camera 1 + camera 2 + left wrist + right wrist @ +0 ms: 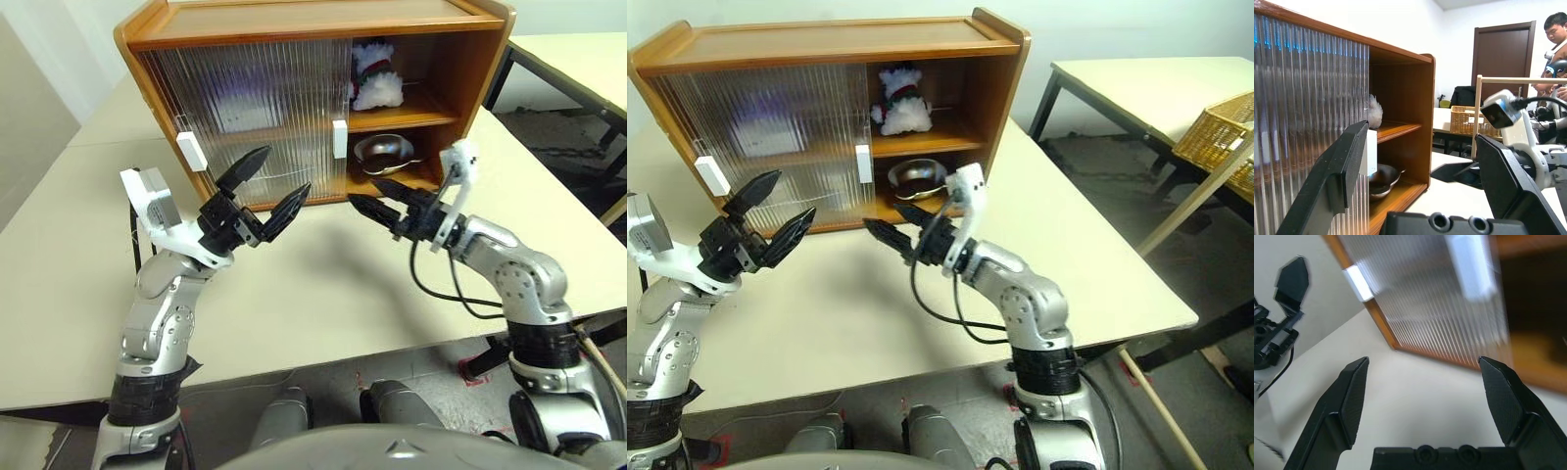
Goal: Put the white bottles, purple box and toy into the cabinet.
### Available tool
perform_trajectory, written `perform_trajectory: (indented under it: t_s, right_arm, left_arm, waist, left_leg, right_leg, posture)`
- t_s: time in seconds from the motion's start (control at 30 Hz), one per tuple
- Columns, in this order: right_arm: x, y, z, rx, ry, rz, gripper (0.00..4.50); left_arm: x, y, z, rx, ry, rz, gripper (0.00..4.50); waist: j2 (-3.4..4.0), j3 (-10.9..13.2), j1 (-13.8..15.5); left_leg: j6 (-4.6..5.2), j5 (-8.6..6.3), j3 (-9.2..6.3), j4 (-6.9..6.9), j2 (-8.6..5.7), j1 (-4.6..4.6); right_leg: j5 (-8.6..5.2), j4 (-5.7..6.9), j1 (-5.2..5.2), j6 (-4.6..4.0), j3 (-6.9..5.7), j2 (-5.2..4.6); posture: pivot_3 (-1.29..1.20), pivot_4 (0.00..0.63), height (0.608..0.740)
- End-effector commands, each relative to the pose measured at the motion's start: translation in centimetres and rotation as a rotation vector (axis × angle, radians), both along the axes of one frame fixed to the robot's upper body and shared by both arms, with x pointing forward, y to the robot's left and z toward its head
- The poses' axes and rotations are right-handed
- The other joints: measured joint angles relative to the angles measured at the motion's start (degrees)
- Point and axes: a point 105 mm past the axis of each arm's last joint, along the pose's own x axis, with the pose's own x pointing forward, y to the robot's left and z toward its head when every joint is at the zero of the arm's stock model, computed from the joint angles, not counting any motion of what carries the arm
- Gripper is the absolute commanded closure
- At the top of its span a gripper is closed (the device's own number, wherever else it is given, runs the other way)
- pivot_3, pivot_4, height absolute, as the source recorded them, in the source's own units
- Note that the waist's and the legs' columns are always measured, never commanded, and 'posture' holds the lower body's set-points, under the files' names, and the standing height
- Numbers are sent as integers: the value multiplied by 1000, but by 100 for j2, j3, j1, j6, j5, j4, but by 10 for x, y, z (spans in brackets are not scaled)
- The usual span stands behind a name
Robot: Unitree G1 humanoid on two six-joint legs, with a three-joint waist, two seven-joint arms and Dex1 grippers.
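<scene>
both claws (266,190) (377,199) wide open and empty before cabinet (294,24), toy (375,78) inside

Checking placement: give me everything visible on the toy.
The toy is a small fluffy white plush snowman with a red-and-green scarf and hat. It sits upright on the upper shelf of the cabinet, in the open right-hand section, just beside the ribbed sliding door's edge. Nothing grips it; both grippers are out over the table, apart from it.

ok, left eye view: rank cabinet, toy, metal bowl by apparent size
1. cabinet, by far the largest.
2. toy and metal bowl look about alike; not ranking them.
</scene>
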Motion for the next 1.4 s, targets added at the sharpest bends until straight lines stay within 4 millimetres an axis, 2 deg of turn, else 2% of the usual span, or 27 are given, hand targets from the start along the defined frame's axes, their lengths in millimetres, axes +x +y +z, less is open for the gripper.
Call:
perform_trajectory:
  t_s: [0.03,0.07,0.17,0.23,0.5,0.8,1.0,1.27,1.4]
  right_arm:
    - [6,17,3,-48,-95,3,23]
    - [7,23,2,-63,-121,10,23]
    - [10,40,-1,-97,-176,34,651]
    - [13,49,-1,-100,-197,41,1426]
    - [32,63,-2,-122,-245,-23,4460]
    - [55,53,0,-144,-301,-259,4460]
    - [63,30,-3,-247,-364,-460,4460]
    - [67,8,-1,-228,-335,-607,4460]
    - [70,-15,-3,-230,-311,-703,4460]
  left_arm:
    - [1,1,-1,8,-2,12,0]
    - [1,2,-2,9,-1,16,0]
    - [0,4,-3,8,1,27,0]
    - [0,5,-4,9,-1,33,0]
    - [-4,7,-4,6,-8,51,0]
    - [-4,3,2,4,-15,56,0]
    - [-2,2,5,1,-16,54,0]
    - [1,-1,5,-4,-15,41,0]
    - [3,-2,5,-2,-14,28,0]
  waist:
    - [0,0,10]
    - [0,0,20]
    - [0,-1,50]
    - [0,-1,75]
    - [-2,-2,167]
    - [-2,-2,218]
    - [-2,-2,222]
    - [-4,-3,235]
    - [-6,-4,235]
  left_leg:
    - [0,0,-1,0,1,-3]
    - [-1,0,-1,-1,2,-6]
    - [-3,-1,-2,-3,4,-23]
    - [-9,-5,-2,-8,5,-29]
    - [-28,-17,-2,-16,13,-35]
    - [-31,-19,-6,-15,20,-36]
    - [-35,-21,-6,-15,23,-36]
    - [-36,-22,-6,-12,24,-36]
    - [-36,-22,-4,-6,23,-37]
  right_leg:
    - [-2,0,-3,-4,-1,0]
    - [-4,-1,-6,-8,-1,-1]
    - [-8,-1,-22,-22,-6,-2]
    - [19,-1,-30,-67,-7,-4]
    - [19,-1,-41,-64,-10,-4]
    - [15,0,-44,-92,-12,-4]
    - [19,0,-44,-93,-12,-5]
    - [28,-1,-43,-78,-13,-5]
    - [23,-1,-42,-86,-11,-8]
  posture:
    - [-65,56,740]
    - [-62,56,740]
    - [-44,55,740]
    - [-39,54,740]
    - [-19,53,740]
    - [-18,52,740]
    - [-29,51,740]
    - [-45,51,740]
    - [-69,49,740]
